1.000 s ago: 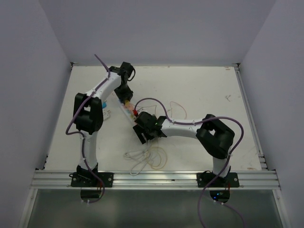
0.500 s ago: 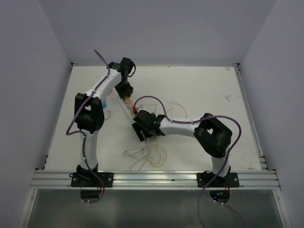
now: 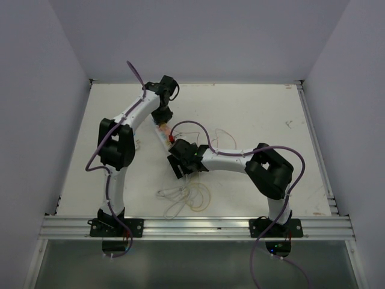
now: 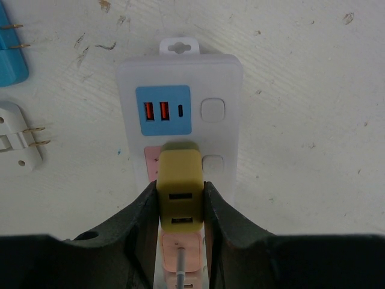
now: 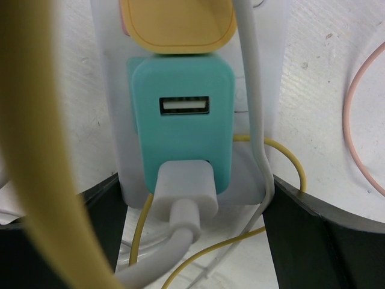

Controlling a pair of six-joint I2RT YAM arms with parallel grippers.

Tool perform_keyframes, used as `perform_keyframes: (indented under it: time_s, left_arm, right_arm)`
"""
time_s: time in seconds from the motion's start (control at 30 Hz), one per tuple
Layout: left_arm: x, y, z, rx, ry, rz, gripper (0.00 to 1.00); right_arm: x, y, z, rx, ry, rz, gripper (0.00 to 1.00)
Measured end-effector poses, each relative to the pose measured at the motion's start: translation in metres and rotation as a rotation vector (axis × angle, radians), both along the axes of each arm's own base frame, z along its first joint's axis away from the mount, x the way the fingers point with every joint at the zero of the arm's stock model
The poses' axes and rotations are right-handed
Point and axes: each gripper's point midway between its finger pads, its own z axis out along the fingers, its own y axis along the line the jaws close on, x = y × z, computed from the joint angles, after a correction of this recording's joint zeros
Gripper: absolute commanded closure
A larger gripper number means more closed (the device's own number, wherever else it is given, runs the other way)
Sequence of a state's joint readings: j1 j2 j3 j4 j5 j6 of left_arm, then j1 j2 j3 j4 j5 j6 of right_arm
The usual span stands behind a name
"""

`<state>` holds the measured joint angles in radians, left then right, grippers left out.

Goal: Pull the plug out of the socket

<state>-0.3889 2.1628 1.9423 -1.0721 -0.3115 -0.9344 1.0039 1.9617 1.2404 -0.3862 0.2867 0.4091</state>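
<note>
The socket is a long white power strip (image 4: 222, 78) with a blue USB face and a pink face; it lies slanted between both arms in the top view (image 3: 162, 136). My left gripper (image 4: 179, 201) is shut on a yellow plug (image 4: 179, 174) that stands over the pink face. A peach plug (image 4: 180, 253) with a white cable sits just below it. My right gripper (image 5: 194, 180) clamps the strip's other end (image 5: 108, 120), where a teal plug (image 5: 180, 138) holds a white USB cable. Its jaws press the strip's sides.
A loose blue plug (image 4: 11, 54) and a loose white plug (image 4: 18, 141) lie left of the strip. White and yellow cords (image 3: 186, 198) coil on the table in front of the right gripper; a pink cord lies behind it. A rail runs along the table's right edge (image 3: 316, 144).
My left wrist has shifted a little to the right and away along the strip. My right gripper has hardly moved, still on the strip's end.
</note>
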Motion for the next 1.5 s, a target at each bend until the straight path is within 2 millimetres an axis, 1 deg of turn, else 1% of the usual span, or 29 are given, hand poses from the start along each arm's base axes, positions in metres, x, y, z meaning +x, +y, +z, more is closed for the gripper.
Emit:
perform_keyframes:
  time_s: [0.1, 0.17, 0.43, 0.6, 0.7, 0.87, 1.03, 1.1, 1.13, 1.2, 1.23, 1.3, 1.33, 1.4, 1.43, 1.5]
  left_arm:
    - [0.000, -0.001, 0.000, 0.006, -0.005, -0.002, 1.00]
    - [0.001, 0.002, 0.001, 0.001, -0.003, 0.003, 1.00]
    - [0.001, 0.019, 0.004, -0.129, 0.070, 0.047, 1.00]
    - [0.002, 0.024, 0.008, -0.161, 0.080, 0.054, 1.00]
    - [0.003, 0.022, 0.006, -0.149, 0.074, 0.046, 1.00]
    - [0.006, 0.012, -0.005, -0.094, 0.032, 0.019, 1.00]
    - [0.009, 0.005, -0.005, -0.056, -0.002, -0.001, 1.00]
    - [0.009, 0.004, -0.006, -0.055, -0.004, -0.007, 1.00]
    - [0.009, 0.003, -0.006, -0.056, -0.005, -0.009, 1.00]
    - [0.009, 0.002, -0.008, -0.060, -0.004, -0.011, 1.00]
    - [0.008, 0.002, -0.010, -0.064, -0.004, -0.011, 1.00]
    - [0.005, 0.001, -0.015, -0.072, 0.004, -0.014, 1.00]
    - [0.004, 0.000, -0.015, -0.076, 0.003, -0.015, 1.00]
    - [0.002, 0.000, -0.015, -0.084, 0.005, -0.018, 1.00]
    - [0.001, -0.001, -0.016, -0.088, 0.006, -0.018, 1.00]
    - [0.000, -0.002, -0.015, -0.096, 0.007, -0.020, 1.00]
  right_arm:
    - [0.000, 0.000, 0.000, 0.000, 0.002, -0.006, 1.00]
    - [0.000, 0.000, 0.000, -0.001, 0.002, -0.006, 1.00]
    - [0.002, 0.002, 0.000, -0.001, -0.009, 0.018, 1.00]
    - [0.007, 0.007, 0.000, 0.007, -0.024, 0.027, 1.00]
    - [0.007, 0.007, 0.000, 0.007, -0.024, 0.026, 1.00]
    - [0.006, 0.007, -0.001, 0.013, -0.012, 0.012, 1.00]
    - [0.006, 0.005, 0.000, 0.014, -0.012, -0.009, 1.00]
    - [0.005, 0.004, 0.000, 0.014, -0.011, -0.011, 0.90]
    - [0.005, 0.004, 0.001, 0.016, -0.013, -0.010, 0.79]
    - [0.004, 0.003, 0.001, 0.019, -0.014, -0.005, 0.69]
    - [0.003, 0.001, 0.003, 0.022, -0.016, 0.000, 0.58]
    - [0.000, -0.002, 0.003, 0.021, -0.011, 0.012, 0.46]
    - [0.000, -0.003, 0.004, 0.024, -0.013, 0.016, 0.34]
    - [-0.001, -0.005, 0.006, 0.027, -0.014, 0.024, 0.22]
    - [-0.002, -0.006, 0.006, 0.028, -0.015, 0.028, 0.13]
    - [-0.003, -0.007, 0.007, 0.035, -0.020, 0.034, 0.02]
